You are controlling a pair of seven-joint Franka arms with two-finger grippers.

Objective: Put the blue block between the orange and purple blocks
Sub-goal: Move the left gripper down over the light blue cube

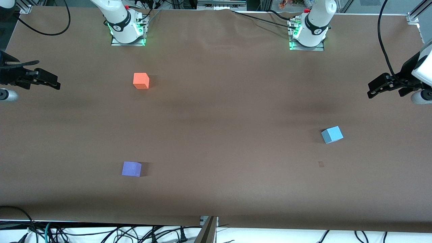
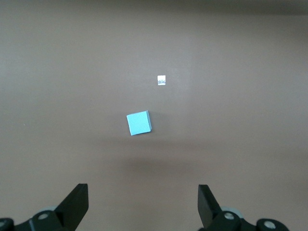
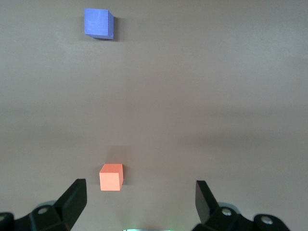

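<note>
Purple block lies nearest the camera, orange block at its twelve o'clock, with bare table between, likely the target gap. Blue block rests well apart, toward the left arm's end. Left gripper and right gripper hover over the table ends, jaws spread, empty. Nothing blocks the way.
</note>
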